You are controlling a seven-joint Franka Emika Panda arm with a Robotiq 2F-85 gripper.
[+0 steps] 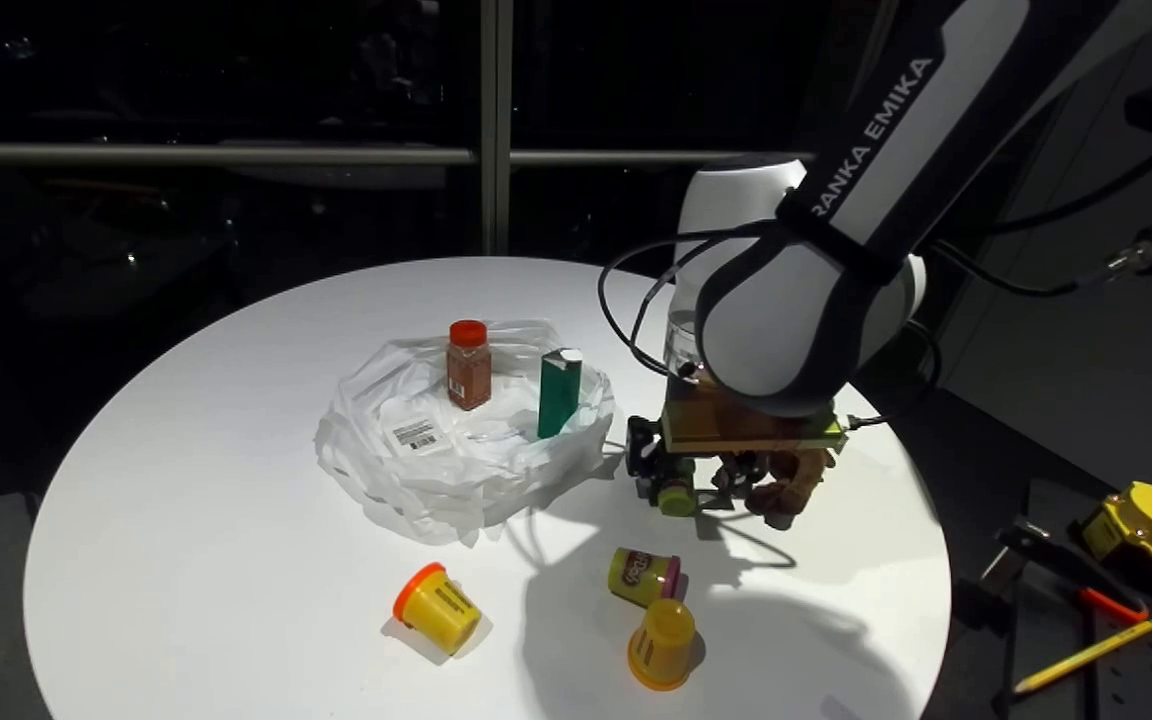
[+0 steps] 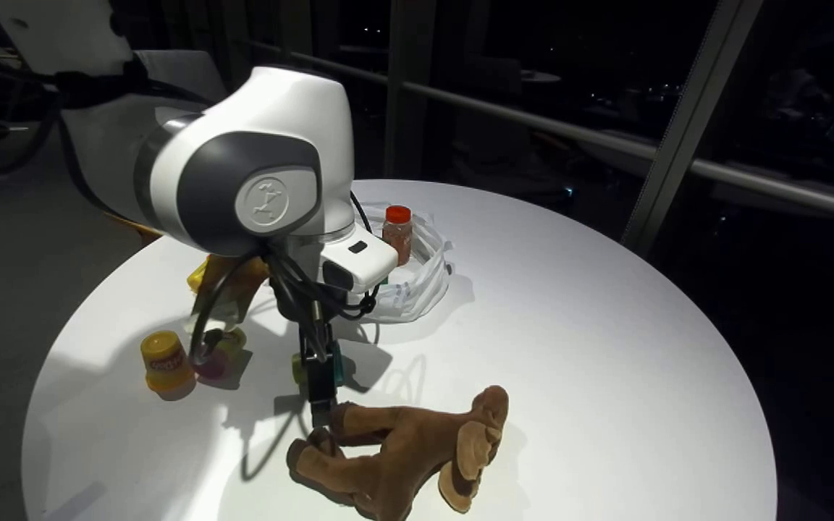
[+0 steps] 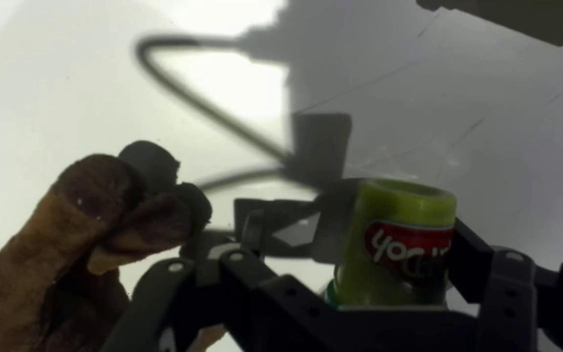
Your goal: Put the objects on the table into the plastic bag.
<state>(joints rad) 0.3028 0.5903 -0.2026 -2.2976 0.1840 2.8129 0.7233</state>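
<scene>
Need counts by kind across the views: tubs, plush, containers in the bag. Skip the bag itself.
Tubs: 4 (green tub, purple-lidded tub, lid-down tub, orange-lidded tub on its side)
Plush: 1 (brown plush)
Containers in bag: 2 (red-capped bottle, green container)
Total: 7

My tool [image 3: 360,247] is black, the tabletop [image 1: 186,480] and plastic bag [image 1: 476,490] white. Far off in an exterior view I see a red-capped, reddish-brown bottle [image 1: 469,378] and a white-capped green bottle [image 1: 558,396]; near left, an orange-lidded yellow tub [image 1: 440,612]; near right, a magenta-lidded yellow-green tub [image 1: 642,577] and a yellow-orange cup [image 1: 664,640]. The plush animal [image 2: 417,445] is brown and tan; the lime can [image 3: 403,244] bears white letters on red.
</scene>
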